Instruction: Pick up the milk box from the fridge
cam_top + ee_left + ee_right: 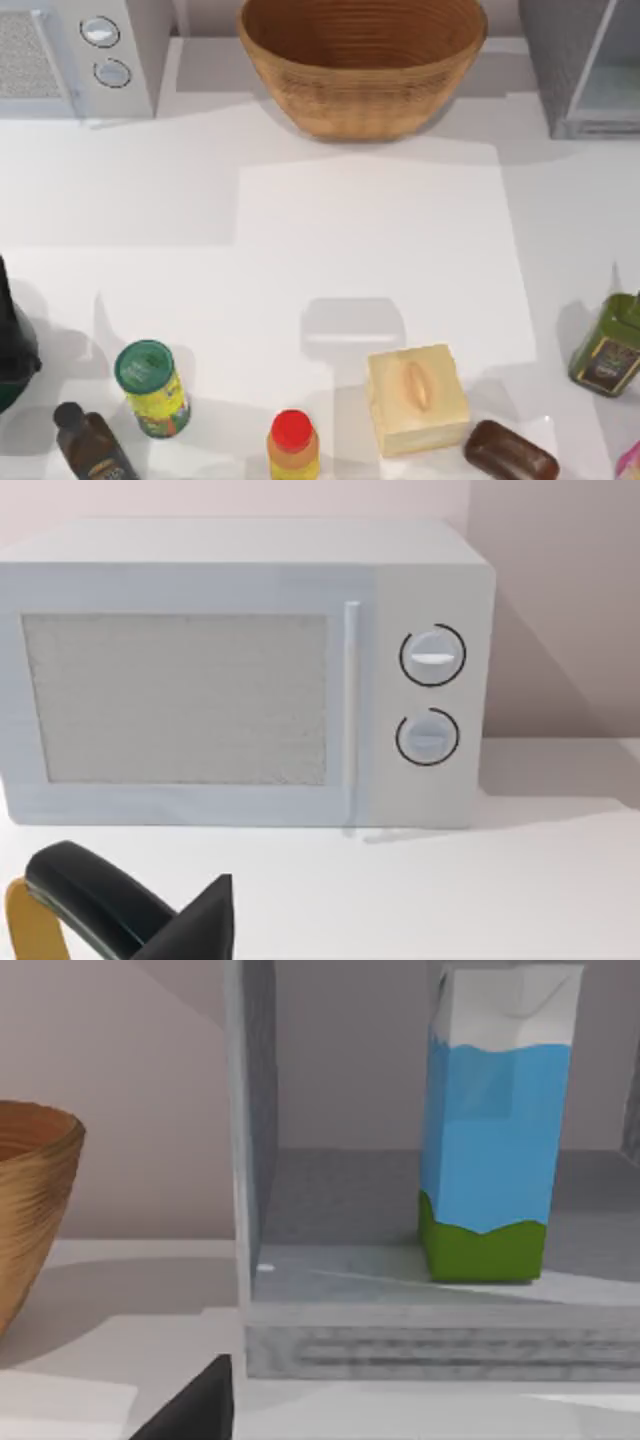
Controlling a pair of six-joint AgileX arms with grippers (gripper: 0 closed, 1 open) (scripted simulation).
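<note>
Milk box: the milk box (495,1130) stood upright inside the fridge (400,1345), on its grey floor, towards the front edge; white gable top, light-blue sides, green band at the base.
Fridge: grey cabinet with a light frame, at the far right corner of the tabletop (370,250); front open in the right wrist view, carton apart from the left wall.
Right tool: a dark fingertip (195,1405) showed at the edge of the right wrist view, in front of the fridge and well short of the carton; whether the tool was wide or narrow, cannot tell.
Left tool: a dark part and a yellow part (120,915) showed in the left wrist view, facing the microwave (240,670); spread of the tool, cannot tell.
Microwave: white, two round knobs, at the far left corner.
Basket: woven basket (362,60) at the far edge, between microwave and fridge.
Near edge, left to right: dark bottle (92,445), green-lidded can (152,388), red-capped yellow bottle (293,447), pale-yellow box (416,398), brown bar (510,452) just beside it.
Right edge: green bottle (610,345).
</note>
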